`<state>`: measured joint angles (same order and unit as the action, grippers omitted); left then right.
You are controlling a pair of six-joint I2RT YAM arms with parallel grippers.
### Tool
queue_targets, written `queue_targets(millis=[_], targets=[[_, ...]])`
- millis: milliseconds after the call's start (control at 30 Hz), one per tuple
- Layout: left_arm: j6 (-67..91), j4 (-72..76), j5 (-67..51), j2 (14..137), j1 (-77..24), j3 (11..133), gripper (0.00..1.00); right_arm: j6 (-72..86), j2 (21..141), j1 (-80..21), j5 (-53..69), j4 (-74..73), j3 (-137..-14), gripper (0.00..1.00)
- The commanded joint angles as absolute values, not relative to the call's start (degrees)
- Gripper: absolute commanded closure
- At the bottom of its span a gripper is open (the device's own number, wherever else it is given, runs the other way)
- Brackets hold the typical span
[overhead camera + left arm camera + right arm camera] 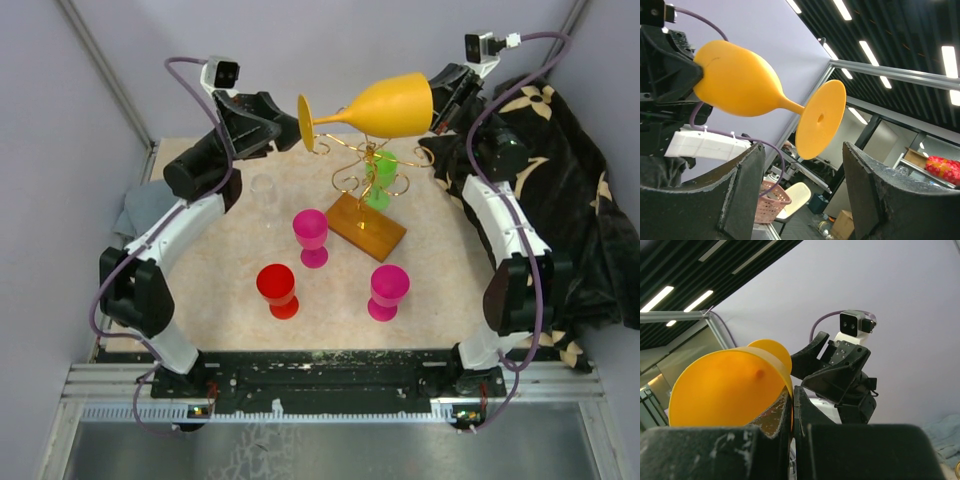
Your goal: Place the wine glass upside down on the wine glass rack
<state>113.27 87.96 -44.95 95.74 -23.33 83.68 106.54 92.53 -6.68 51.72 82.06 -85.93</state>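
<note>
Beige table (230, 335), wine glass rack (367, 228), rear pink goblet (311, 236), front pink goblet (388, 291), red goblet (278, 289), clear glass (264, 193)

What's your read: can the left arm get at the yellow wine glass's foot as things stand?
Probably yes. The left gripper faces the foot of the yellow wine glass with jaws open and nothing in between. The right gripper grips the glass at the opposite end, leaving that approach free.

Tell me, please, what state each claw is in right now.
Left claw: open, holding nothing.
Right claw: closed on the rim of the orange plastic wine glass.
</note>
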Motion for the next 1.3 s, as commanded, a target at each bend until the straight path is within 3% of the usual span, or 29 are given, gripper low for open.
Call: queue_targets(millis=[0, 167, 500, 733, 767, 1000, 1133, 1267], targets=[[114.34, 98.64, -42.96, 96.0, -25.09, 85.99, 0.3, 105.9, 92.92, -7.35, 50.38, 86.32, -87.61, 1.0], [113.64, 98.16, -41.7, 96.07, -26.64, 86.21, 0.3, 105.66, 93.3, -7.69, 50.15, 86.3, -87.57, 1.0], [112.5, 96.21, -41.71, 96.87, -29.81, 88.75, 0.55, 105.07, 93.58, -8.44, 49.92, 86.39, -86.6, 1.0], [112.54, 96.12, -41.56, 96.65, -29.9, 88.37, 0.9, 104.97, 93.6, -8.39, 49.77, 86.39, -86.66, 1.0], [112.51, 95.88, -41.65, 96.67, -29.93, 88.46, 0.99, 104.94, 93.56, -8.49, 49.75, 86.44, -86.67, 1.0], [112.35, 94.18, -43.01, 96.64, -29.86, 91.3, 1.0, 104.41, 93.21, -8.43, 49.85, 86.83, -86.13, 1.0], [111.48, 91.74, -44.21, 96.27, -29.52, 93.71, 1.0, 101.5, 91.93, -8.02, 50.6, 84.15, -85.34, 0.79], [110.86, 88.85, -45.21, 95.44, -28.31, 95.77, 1.0, 98.61, 90.16, -7.49, 51.58, 81.42, -84.05, 0.71]])
